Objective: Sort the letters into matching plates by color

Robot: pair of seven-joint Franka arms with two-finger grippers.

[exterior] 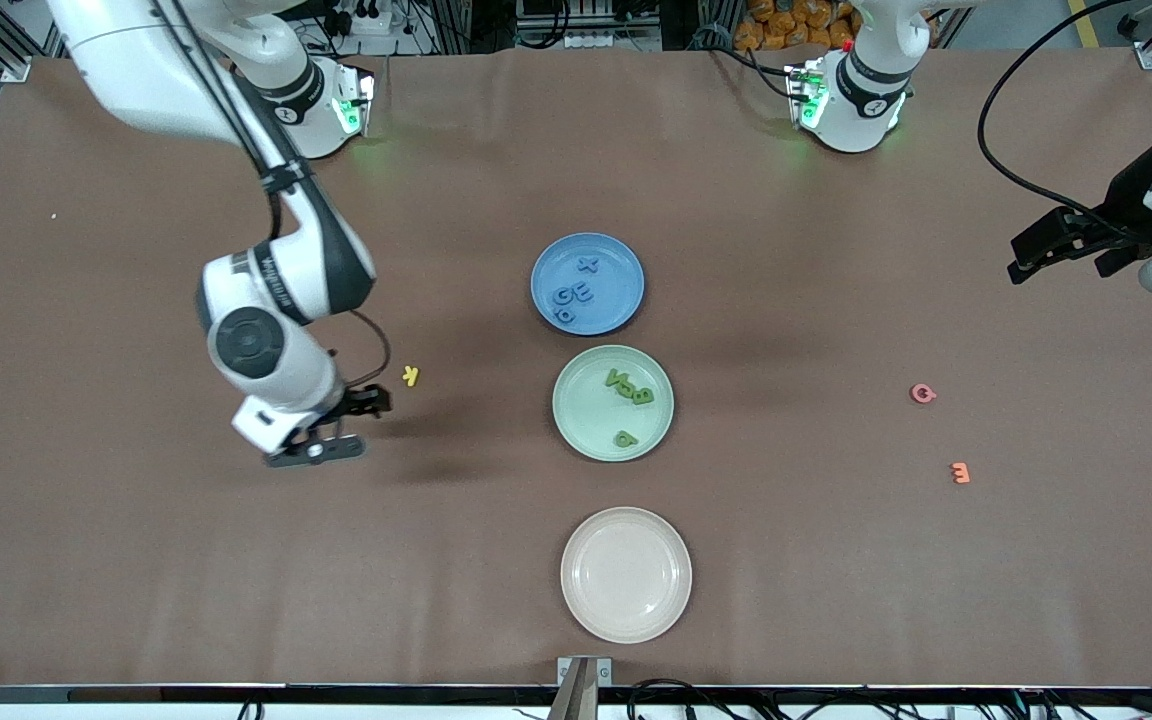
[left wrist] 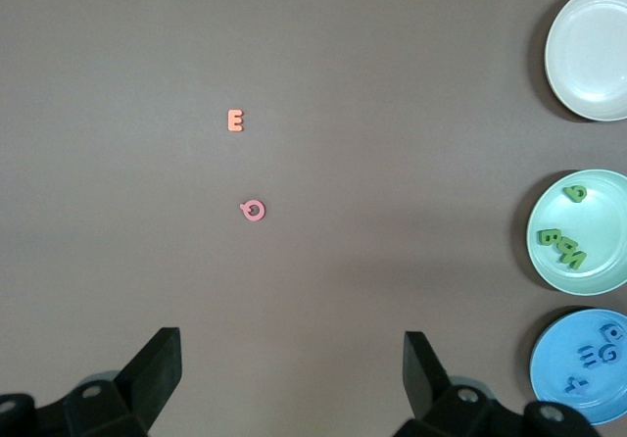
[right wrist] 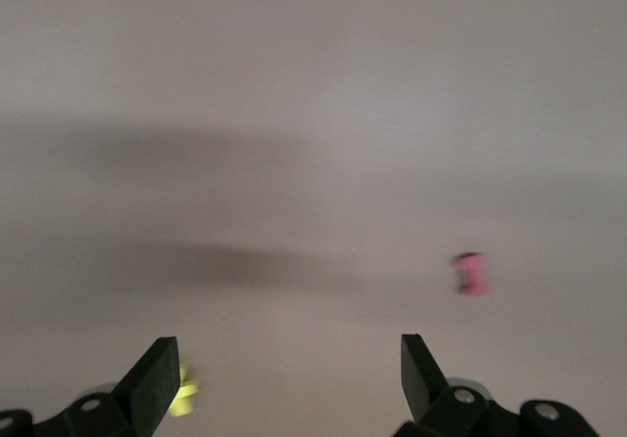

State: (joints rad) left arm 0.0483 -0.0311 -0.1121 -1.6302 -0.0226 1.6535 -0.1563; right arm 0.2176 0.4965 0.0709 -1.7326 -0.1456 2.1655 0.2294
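Three plates stand in a row down the table's middle. The blue plate point(exterior: 626, 262) point(left wrist: 558, 354), farthest from the front camera, holds several blue letters point(exterior: 574, 293). The mint green plate point(exterior: 586, 425) point(left wrist: 598, 270) holds green letters point(exterior: 628, 386). The cream-pink plate point(exterior: 626, 573) point(left wrist: 593, 50), nearest, is empty. A yellow letter point(exterior: 411, 375) point(right wrist: 182, 394) lies by my open right gripper point(exterior: 364, 405) point(right wrist: 289, 349), low over the table. A pink-red letter point(right wrist: 473, 273) shows only in the right wrist view. My left gripper point(exterior: 1056, 250) point(left wrist: 292, 344) hangs open over a pink letter point(exterior: 923, 394) point(left wrist: 252, 210) and an orange letter point(exterior: 959, 473) point(left wrist: 235, 121).
The brown table point(exterior: 136, 560) carries only the plates and scattered letters. The right arm's elbow and wrist point(exterior: 266, 330) hang over its end of the table. Both arm bases point(exterior: 851, 100) stand along the edge farthest from the front camera.
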